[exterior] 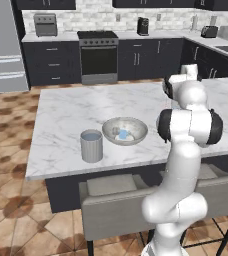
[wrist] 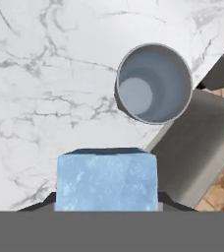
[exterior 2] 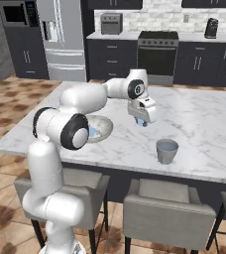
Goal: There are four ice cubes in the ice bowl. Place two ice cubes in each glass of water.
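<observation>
Jaws pinching a cube (wrist: 106, 179) above the worktop (wrist: 40, 78); centre it over the glass (wrist: 154, 83) before letting go.

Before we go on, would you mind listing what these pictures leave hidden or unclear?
- Left base view: the arm's elbow hides the end effector and the second glass; one glass of water shows.
- Ice bowl: its cubes blur into one pale patch, so no count.
- Hand view: the held ice cube covers the finger tips.
- Right base view: the arm hides part of the bowl.
</observation>
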